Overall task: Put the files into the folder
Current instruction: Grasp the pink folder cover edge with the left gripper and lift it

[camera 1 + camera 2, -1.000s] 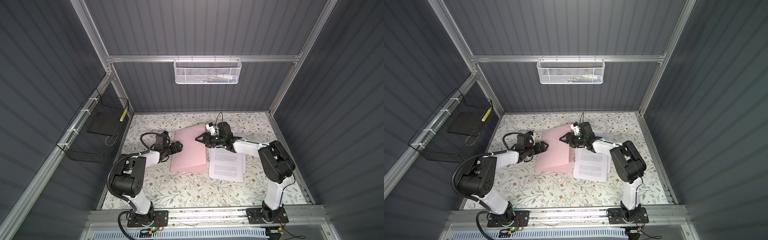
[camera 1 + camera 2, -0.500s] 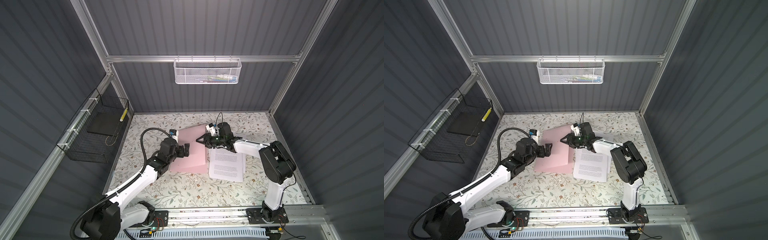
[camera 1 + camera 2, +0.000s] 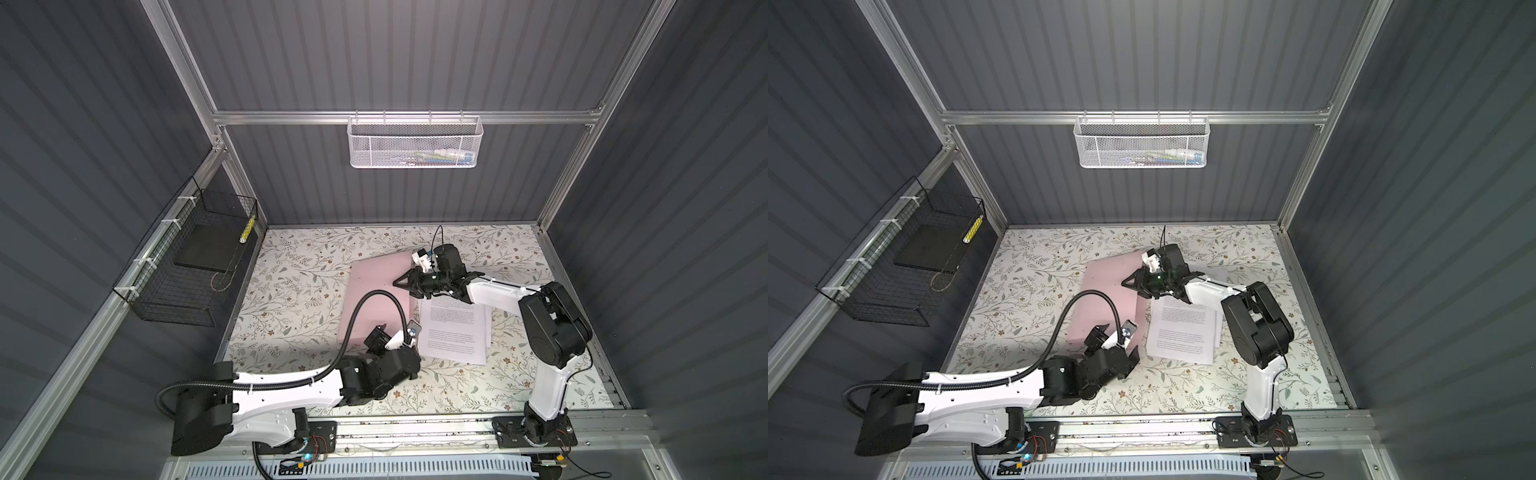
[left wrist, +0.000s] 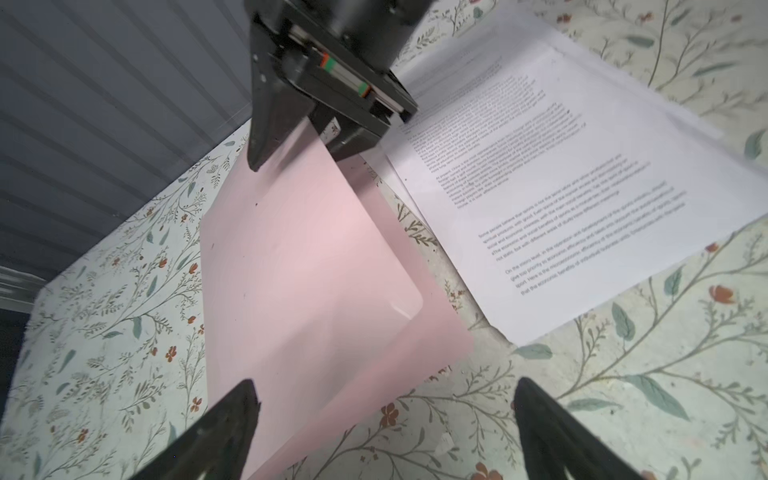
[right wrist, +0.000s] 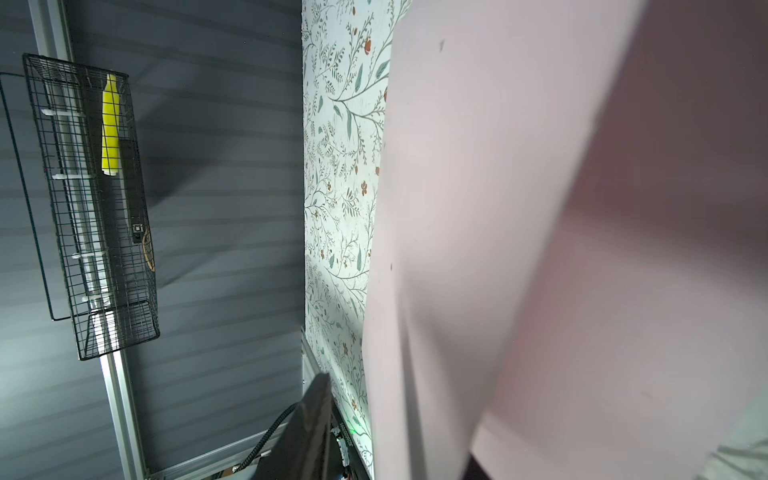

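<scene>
Beside the files (image 3: pixel 453 332), right tool (image 3: pixel 398 283) clamps the folder (image 3: pixel 374 272) cover; left tool (image 4: pixel 386 384) gapes wide, its cable (image 3: pixel 376 292) arching over.

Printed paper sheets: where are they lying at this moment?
In both top views the printed sheets lie flat on the floral tabletop, right of centre, close beside the right edge of the pink folder.

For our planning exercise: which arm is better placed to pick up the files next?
Probably left. The left fingers are open and free near the files; the right fingers are around the folder's raised cover.
</scene>
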`<control>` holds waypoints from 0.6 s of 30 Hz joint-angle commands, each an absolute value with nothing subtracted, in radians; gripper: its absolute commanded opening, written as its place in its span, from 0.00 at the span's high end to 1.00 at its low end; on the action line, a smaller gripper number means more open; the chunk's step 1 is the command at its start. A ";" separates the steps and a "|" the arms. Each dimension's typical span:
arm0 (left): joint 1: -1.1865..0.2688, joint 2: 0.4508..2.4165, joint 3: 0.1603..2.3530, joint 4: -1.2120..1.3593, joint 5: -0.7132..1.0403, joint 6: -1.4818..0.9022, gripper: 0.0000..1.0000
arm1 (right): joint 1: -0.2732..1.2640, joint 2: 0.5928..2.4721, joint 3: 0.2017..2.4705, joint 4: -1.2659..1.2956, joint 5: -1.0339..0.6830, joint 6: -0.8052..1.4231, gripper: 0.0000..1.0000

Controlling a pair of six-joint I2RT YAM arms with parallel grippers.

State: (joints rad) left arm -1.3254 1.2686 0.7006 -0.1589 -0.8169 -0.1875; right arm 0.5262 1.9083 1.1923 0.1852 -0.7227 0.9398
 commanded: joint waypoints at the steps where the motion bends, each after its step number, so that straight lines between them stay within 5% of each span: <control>1: -1.368 1.344 0.748 -0.216 -0.962 -0.180 0.04 | 0.531 1.926 1.215 0.174 -0.745 0.959 0.66; 8: -1.353 1.463 0.722 -0.105 -1.094 -0.155 0.09 | 0.532 1.918 1.185 0.213 -0.758 0.979 0.66; 18: -1.233 1.446 0.684 0.039 -0.998 -0.084 0.41 | 0.531 1.908 1.172 0.219 -0.771 0.982 0.67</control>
